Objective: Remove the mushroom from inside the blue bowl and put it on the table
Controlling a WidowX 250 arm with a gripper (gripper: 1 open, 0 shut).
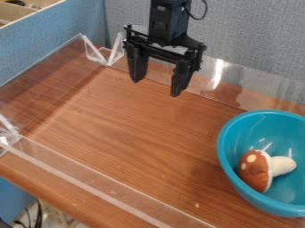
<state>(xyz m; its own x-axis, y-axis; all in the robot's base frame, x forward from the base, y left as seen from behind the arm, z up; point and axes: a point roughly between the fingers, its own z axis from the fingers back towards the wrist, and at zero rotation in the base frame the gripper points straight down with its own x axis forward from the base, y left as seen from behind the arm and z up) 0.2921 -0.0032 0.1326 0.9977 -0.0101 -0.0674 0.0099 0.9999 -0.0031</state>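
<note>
The gripper is hanging over the far part of the table, pointing straight down with its two black fingers spread wide, nothing sitting between them and nothing touching them. The top of the arm above it is running out of the picture, so only the lower black section is showing. Well away from the gripper, toward the near right corner, the blue bowl is resting on the wood, and its right side is getting cut off by the frame. The mushroom is lying on its side inside that bowl, its orange-brown cap pointing left and its pale stem sticking out to the right. Low clear walls are edging the tabletop, and their glare is making the far corner behind the gripper hard to read. A grey-blue backdrop is standing beyond the gripper.
</note>
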